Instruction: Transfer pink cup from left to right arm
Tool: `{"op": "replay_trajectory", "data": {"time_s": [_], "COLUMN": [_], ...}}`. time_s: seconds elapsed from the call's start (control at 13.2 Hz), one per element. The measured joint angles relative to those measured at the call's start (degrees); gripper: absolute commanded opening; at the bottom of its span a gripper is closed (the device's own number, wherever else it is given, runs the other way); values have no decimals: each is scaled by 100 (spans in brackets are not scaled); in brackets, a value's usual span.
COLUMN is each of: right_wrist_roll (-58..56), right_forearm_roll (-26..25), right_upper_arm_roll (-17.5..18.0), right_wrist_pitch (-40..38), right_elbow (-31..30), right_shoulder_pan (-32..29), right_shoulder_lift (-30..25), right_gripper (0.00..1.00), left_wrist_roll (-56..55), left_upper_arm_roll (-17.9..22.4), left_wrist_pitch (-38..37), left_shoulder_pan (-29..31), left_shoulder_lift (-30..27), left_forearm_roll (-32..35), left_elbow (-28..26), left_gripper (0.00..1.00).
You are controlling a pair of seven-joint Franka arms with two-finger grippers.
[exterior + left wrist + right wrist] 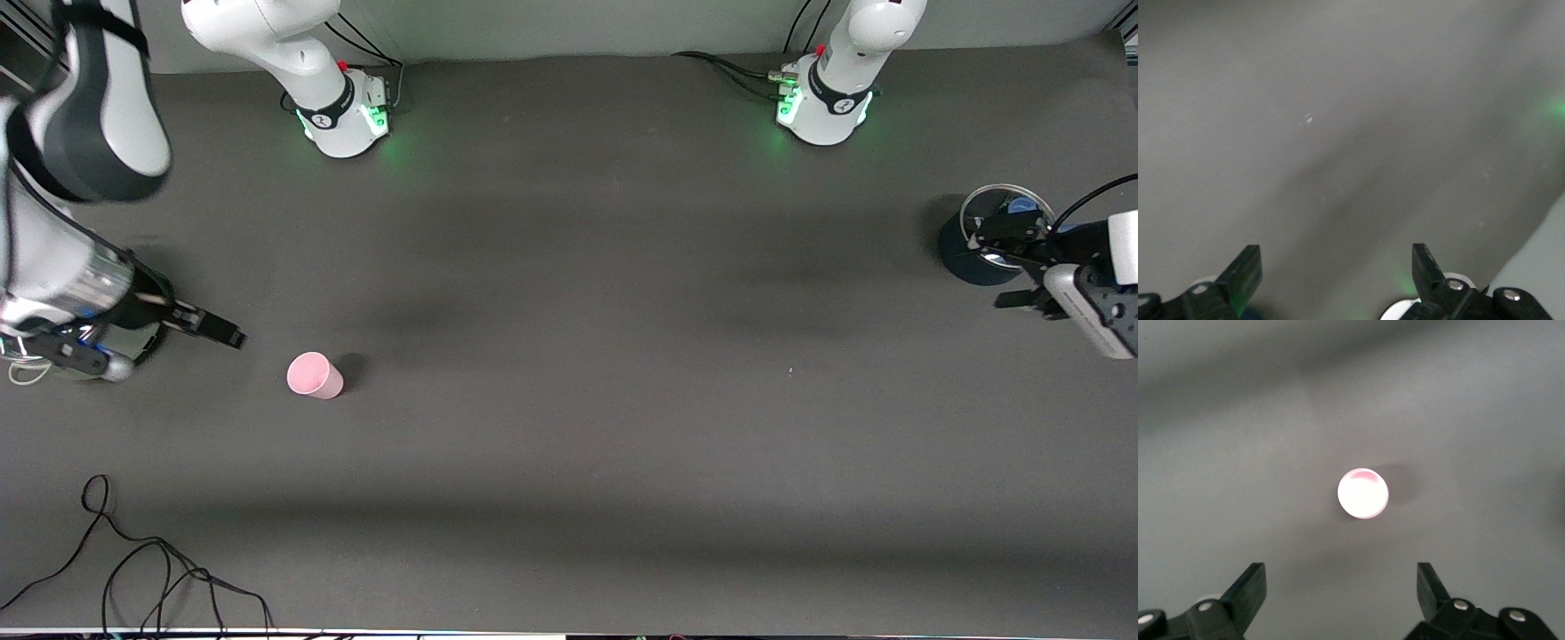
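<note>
Standing upright on my matte grey desk [569, 356], the smooth tapered pink cup [315, 375] sits well below my released right tool [209, 329]; my left tool [1005, 267], also released, waits over a round dark pot [965, 258].

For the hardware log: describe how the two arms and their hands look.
Both arms are glossy white with dark grey joint bands; their white bases glow green and trail black cables. The right hand has black fingers on a silvery wrist. The left hand has black fingers under a pale grey housing, with a black cable looping off it.
</note>
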Motion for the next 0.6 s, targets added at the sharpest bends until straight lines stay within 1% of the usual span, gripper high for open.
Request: {"op": "replay_trajectory", "data": {"time_s": [0.15,0.3,0.45,0.6], "right_wrist_roll": [2,2,2,2], "right_forearm_roll": [-94,-142,-153,-165], "right_upper_arm_roll": [0,-11,-31,-17], "right_wrist_pitch": [-703,-1147,-1247,-1263], "right_elbow": [467,730,788,784], "right_shoulder_pan": [0,-1,-7,-2], "right_shoulder_lift": [-199,-343,-397,-382], "right_gripper": [100,100,100,100], "left_wrist_roll": [-573,-1171,-1423,-1541], "left_upper_arm_roll": [-2,-4,11,37], "left_wrist_pitch": [-295,-564,-675,-670], "left_shoulder_pan": [-1,-3,2,100], "left_shoulder_lift": [-365,-662,-804,-870], "left_forearm_roll": [246,484,720,809], "left_elbow": [182,228,240,287], "left_gripper": [100,100,100,100]}}
